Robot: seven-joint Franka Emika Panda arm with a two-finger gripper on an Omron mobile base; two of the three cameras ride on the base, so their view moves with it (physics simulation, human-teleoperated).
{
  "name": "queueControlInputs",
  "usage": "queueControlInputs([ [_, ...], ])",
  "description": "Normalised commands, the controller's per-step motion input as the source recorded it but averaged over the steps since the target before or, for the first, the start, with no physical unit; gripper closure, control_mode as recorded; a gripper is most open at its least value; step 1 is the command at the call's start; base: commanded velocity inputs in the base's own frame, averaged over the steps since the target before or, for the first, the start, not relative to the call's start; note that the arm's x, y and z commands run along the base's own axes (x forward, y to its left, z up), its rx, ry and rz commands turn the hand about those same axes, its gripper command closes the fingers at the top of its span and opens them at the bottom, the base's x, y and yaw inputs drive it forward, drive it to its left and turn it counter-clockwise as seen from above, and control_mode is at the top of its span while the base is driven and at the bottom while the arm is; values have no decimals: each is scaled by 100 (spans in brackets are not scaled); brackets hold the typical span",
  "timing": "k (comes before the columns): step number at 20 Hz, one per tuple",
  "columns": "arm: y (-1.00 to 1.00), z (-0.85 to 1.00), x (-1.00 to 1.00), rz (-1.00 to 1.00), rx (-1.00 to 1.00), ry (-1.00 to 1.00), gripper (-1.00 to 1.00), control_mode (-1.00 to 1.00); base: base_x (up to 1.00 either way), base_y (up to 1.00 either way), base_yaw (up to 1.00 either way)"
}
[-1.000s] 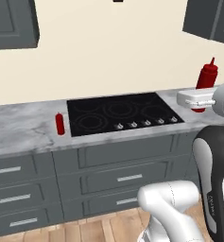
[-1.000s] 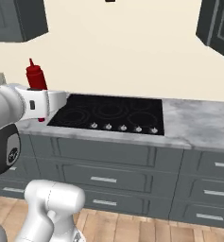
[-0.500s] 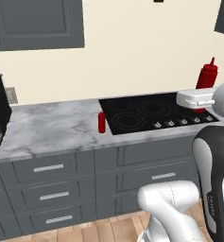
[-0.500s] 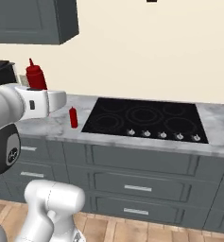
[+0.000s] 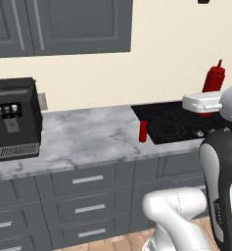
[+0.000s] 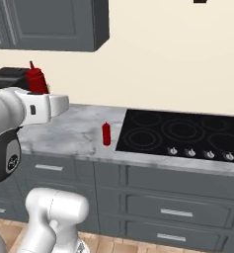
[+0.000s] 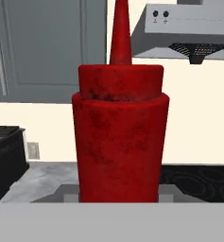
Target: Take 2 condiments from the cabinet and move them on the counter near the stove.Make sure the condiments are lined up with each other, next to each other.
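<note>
Carrying second bottle upright, fingers clamped shut on it; first bottle standing lower left on worktop, just beside stove.

The white-grey marble counter runs over dark grey drawers and carries a black coffee machine toward its left end. A small red squeeze bottle stands upright on the slab, just beside the left edge of the black cooktop (set flush into the stone).
</note>
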Motion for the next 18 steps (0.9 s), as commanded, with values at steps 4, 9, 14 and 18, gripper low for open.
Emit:
queueControlInputs([
  [4, 0, 0, 0, 0, 0, 0, 100, 100, 67, 37, 0],
  [9, 0, 0, 0, 0, 0, 0, 100, 100, 61, 39, 0],
  [14, 0, 0, 0, 0, 0, 0, 100, 100, 29, 53, 0],
  [18, 0, 0, 0, 0, 0, 0, 100, 100, 36, 46, 0],
])
